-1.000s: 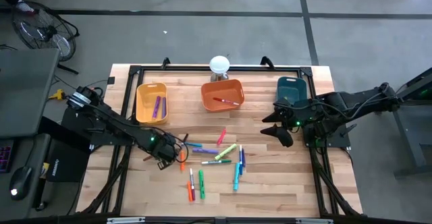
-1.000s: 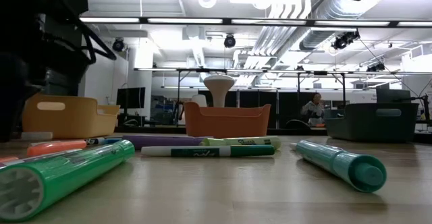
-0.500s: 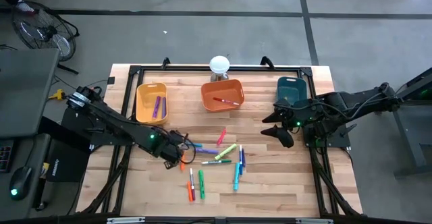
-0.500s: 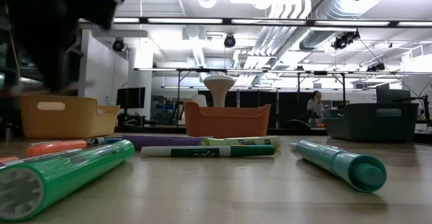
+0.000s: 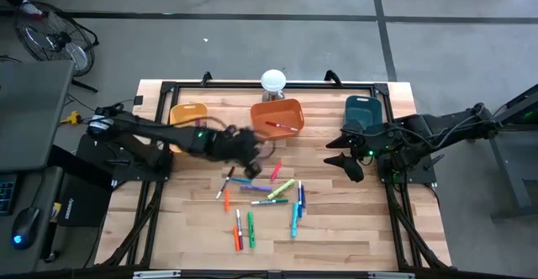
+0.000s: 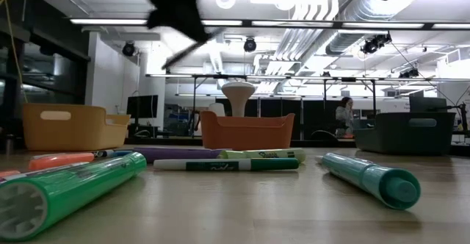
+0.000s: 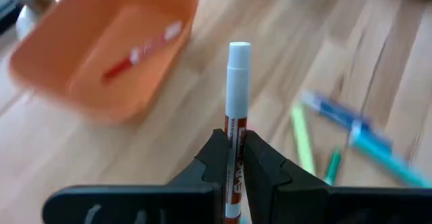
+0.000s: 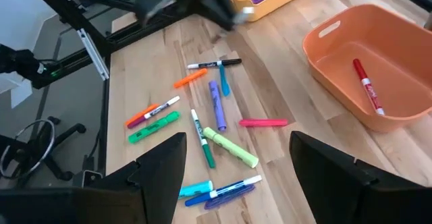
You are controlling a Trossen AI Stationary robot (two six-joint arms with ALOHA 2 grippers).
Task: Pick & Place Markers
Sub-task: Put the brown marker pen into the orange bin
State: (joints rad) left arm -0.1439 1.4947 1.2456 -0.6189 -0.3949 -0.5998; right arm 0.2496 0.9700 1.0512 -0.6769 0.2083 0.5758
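**A:** So where's the left pincer (image 7: 230,158) at? I see its fingers (image 7: 214,158) clamped on a white-bodied marker (image 7: 237,102), white cap pointing away from the wrist.

**B:** Yep, clenched on that one. In the high view it's blurry, sitting center frame (image 5: 244,144), just left of the orange bin (image 5: 277,118), which has a red marker (image 5: 283,126) lying inside. The yellow bin (image 5: 187,121) is further left, partly behind the arm.

**A:** And the other markers?

**B:** Loose on the wood surface (image 5: 353,220) below the bins, middle of the frame: a pink one (image 5: 276,171), a light green one (image 5: 282,187), a purple one (image 5: 256,188), blues (image 5: 299,197), a teal (image 5: 294,223), plus orange, red and green ones (image 5: 250,229) lower down.

**A:** Right arm?

**B:** Parked at the right side, right pincer (image 5: 343,153) released, fingers spread wide in its wrist view (image 8: 236,162), just below the teal bin (image 5: 364,111).
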